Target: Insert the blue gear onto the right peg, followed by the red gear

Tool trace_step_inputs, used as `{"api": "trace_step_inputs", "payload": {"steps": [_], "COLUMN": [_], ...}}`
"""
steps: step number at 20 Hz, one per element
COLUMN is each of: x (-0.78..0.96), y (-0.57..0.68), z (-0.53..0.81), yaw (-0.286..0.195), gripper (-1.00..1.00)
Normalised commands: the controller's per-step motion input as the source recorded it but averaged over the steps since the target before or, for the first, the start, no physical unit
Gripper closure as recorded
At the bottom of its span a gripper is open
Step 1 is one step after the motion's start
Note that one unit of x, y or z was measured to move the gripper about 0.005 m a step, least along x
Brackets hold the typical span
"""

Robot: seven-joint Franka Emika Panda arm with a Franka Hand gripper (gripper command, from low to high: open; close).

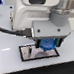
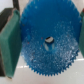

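Wrist view shows your fingers clamped across the rim of the blue gear, which looks light, rigid and slick, so keep that edge grip square.

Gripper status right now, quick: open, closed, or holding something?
Gripper: closed on the blue gear, its fingers pressing the gear's rim, held over the grey plate.

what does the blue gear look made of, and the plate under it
Blue gear: probably moulded plastic, judging by its uniform bright colour, soft sheen and crisp small teeth. Plate: grey face in a black frame, glossy looking; too small and blurred to tell metal from plastic.
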Motion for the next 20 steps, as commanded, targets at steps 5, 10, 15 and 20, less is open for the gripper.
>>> {"api": "trace_step_inputs", "payload": {"steps": [5,10,15,20], "x": [0.15,0.03,0.07,0.19], "y": [0.07,0.05,0.0,-0.03], "z": [-0.15,0.2,-0.03,-0.18], "yaw": [0.0,0.0,0.0,0.0], "gripper": [1.0,1.0,1.0,1.0]}}
